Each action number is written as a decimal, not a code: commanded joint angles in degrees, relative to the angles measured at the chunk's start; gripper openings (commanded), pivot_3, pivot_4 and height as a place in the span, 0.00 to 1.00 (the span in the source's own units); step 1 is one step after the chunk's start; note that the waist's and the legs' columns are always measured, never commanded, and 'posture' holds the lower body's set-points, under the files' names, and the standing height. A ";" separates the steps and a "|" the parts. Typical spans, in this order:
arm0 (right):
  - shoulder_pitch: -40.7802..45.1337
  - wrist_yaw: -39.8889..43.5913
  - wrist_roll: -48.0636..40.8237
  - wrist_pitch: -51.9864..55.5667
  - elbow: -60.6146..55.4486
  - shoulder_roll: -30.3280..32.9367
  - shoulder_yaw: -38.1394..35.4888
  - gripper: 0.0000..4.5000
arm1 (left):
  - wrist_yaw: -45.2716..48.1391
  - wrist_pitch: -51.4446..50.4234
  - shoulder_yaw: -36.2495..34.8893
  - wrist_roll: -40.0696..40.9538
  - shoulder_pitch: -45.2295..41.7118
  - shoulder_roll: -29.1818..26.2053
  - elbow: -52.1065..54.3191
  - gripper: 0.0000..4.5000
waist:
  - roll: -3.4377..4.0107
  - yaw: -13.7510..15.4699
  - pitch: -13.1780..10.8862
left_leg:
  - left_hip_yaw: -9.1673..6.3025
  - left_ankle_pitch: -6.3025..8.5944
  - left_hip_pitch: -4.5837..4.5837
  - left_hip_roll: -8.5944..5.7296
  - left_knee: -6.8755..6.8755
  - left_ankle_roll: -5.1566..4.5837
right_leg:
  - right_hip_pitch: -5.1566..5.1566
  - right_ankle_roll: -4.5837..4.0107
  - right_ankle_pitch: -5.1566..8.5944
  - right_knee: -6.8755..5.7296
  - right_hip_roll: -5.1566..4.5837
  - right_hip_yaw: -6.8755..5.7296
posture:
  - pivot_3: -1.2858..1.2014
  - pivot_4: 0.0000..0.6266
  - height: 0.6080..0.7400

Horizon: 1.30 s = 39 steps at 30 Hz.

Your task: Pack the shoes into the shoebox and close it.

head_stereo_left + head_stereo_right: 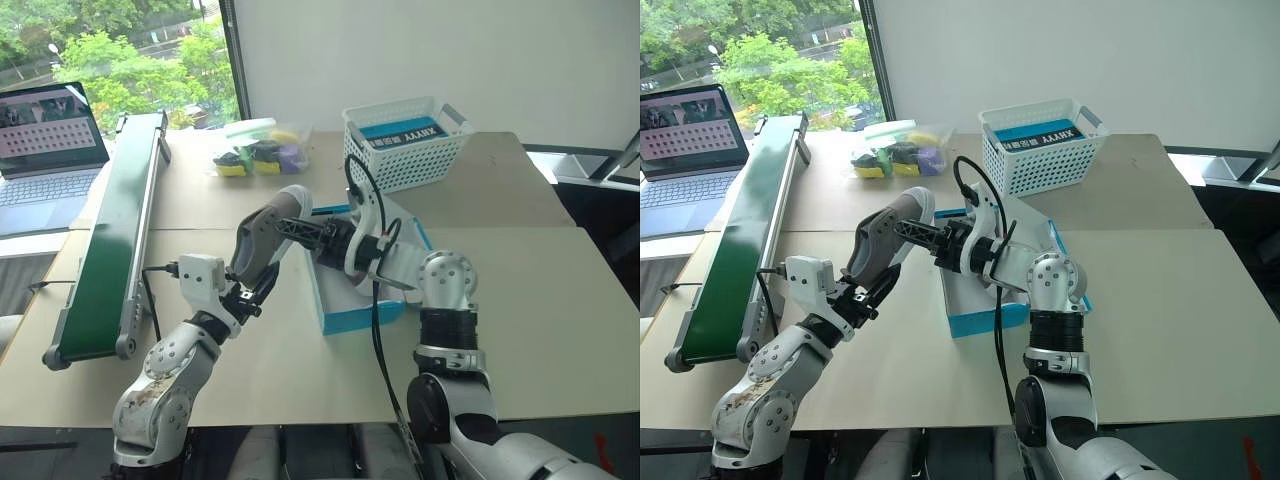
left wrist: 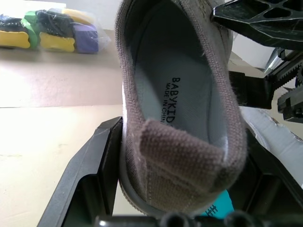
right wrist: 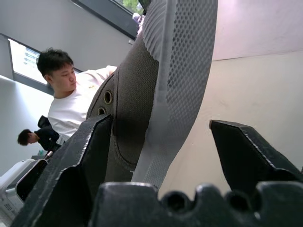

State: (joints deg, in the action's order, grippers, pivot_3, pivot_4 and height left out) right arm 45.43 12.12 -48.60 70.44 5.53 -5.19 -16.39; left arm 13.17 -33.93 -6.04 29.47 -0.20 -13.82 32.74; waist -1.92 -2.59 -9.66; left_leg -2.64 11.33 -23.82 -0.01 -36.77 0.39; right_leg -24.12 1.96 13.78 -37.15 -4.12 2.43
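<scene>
The left gripper angles up from the bench, jaws clenched on the heel of a grey shoe beside the open blue shoebox. The right gripper reaches level across the shoebox, its jaws spread around the shoe's middle, one finger touching the upper.

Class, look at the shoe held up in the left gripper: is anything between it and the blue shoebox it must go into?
Yes. The right gripper reaches in at the shoe, and its arm lies across the open shoebox, partly covering it.

Open tabletop sat free right of the shoebox; the conveyor walled off the left, white basket blocked behind.
</scene>
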 commanded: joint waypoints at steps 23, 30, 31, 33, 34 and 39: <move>3.21 -7.07 -7.67 -5.38 0.68 -4.20 -3.30 0.07 | 0.07 2.26 3.11 -7.29 -0.14 -4.06 1.35 1.00 | 0.01 0.07 0.00 | -0.01 0.00 0.00 0.02 0.00 0.00 | 0.01 0.00 0.00 0.02 0.02 0.00 | 0.52 0.24 0.99; 13.95 -5.30 -4.41 -8.73 9.66 8.53 -4.53 0.07 | 5.02 3.88 2.83 -7.02 4.27 -7.56 4.10 1.00 | 0.15 -0.07 -0.10 | 0.05 0.00 -0.01 0.05 0.01 0.00 | -0.04 0.00 0.00 0.02 0.05 0.03 | 0.52 0.24 0.99; 16.81 -2.68 -2.34 -7.34 11.46 13.04 -2.35 0.07 | 6.05 3.83 2.43 -7.22 5.23 -8.81 4.34 1.00 | 0.20 -0.04 -0.16 | 0.04 0.00 -0.02 0.06 0.03 0.00 | -0.04 0.00 0.00 0.03 0.06 0.02 | 0.52 0.24 0.99; 21.47 2.40 0.79 -3.53 15.60 20.25 2.81 0.07 | 7.54 4.00 1.70 -7.46 6.42 -10.76 4.23 1.00 | 0.30 0.50 -0.24 | 0.06 0.00 -0.05 0.00 0.02 0.00 | -0.04 0.00 0.01 0.07 0.02 -0.01 | 0.52 0.24 0.99; 23.36 5.04 2.56 -1.98 17.55 23.02 6.08 0.07 | 8.09 4.16 1.32 -7.39 6.70 -11.51 3.88 1.00 | 0.30 0.58 -0.24 | 0.05 0.00 -0.06 -0.03 0.04 -0.01 | -0.02 0.03 0.03 0.14 -0.04 -0.05 | 0.52 0.24 0.99; 30.89 18.08 8.32 5.49 24.12 30.87 19.39 0.07 | 10.87 4.63 1.15 -8.21 7.09 -14.82 2.53 1.00 | 0.30 -0.42 -0.23 | 0.19 0.09 -0.03 0.06 0.07 -0.15 | 0.01 0.02 0.06 0.25 0.02 0.04 | 0.52 0.24 0.99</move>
State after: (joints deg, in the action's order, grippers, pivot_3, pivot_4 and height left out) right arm 73.57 24.69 -41.86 73.26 28.70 24.47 -1.43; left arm 22.71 -30.85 -4.44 21.81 6.89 -27.59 34.66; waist -1.62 -3.01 -9.89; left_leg -2.42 11.43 -23.84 0.06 -36.70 0.21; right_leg -24.13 1.97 13.84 -36.95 -4.10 2.53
